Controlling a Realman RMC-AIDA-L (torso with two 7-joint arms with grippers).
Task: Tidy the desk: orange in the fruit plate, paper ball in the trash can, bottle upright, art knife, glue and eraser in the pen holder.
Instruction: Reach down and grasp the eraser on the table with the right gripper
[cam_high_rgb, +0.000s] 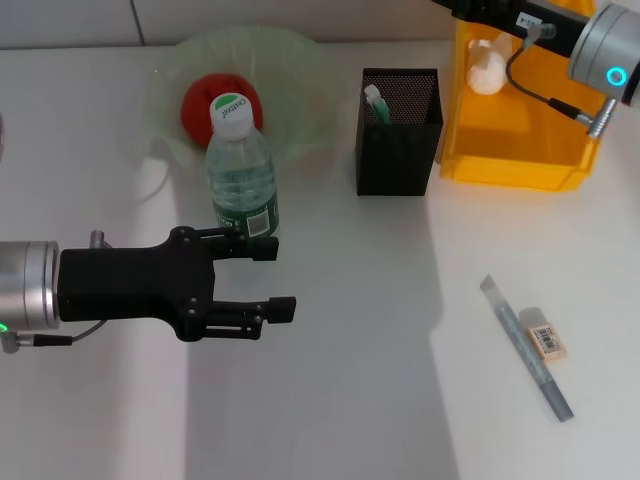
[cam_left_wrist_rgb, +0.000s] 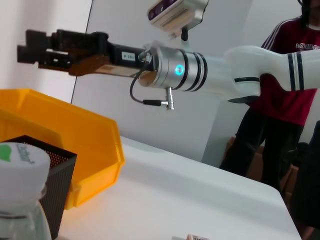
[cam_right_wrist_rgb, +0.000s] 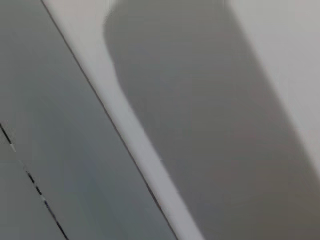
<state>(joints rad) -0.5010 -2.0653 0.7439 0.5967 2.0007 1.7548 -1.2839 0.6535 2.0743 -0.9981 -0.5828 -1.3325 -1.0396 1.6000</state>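
Observation:
The bottle (cam_high_rgb: 240, 170) stands upright in front of the fruit plate (cam_high_rgb: 300, 60), which holds the orange (cam_high_rgb: 200, 100). My left gripper (cam_high_rgb: 272, 278) is open and empty, just on the near side of the bottle's base. The bottle's cap (cam_left_wrist_rgb: 20, 160) fills the corner of the left wrist view. The paper ball (cam_high_rgb: 487, 65) lies in the trash can (cam_high_rgb: 520, 140). My right arm reaches over the can; its gripper (cam_left_wrist_rgb: 29, 47) shows only in the left wrist view. The pen holder (cam_high_rgb: 400, 140) holds a green and white glue stick (cam_high_rgb: 374, 100). The art knife (cam_high_rgb: 525, 345) and eraser (cam_high_rgb: 546, 341) lie on the table at the right.
The pen holder (cam_left_wrist_rgb: 55, 190) and trash can (cam_left_wrist_rgb: 85, 135) stand side by side at the back of the white table (cam_high_rgb: 350, 400). A person in a red top (cam_left_wrist_rgb: 285, 75) stands beyond the table's right side.

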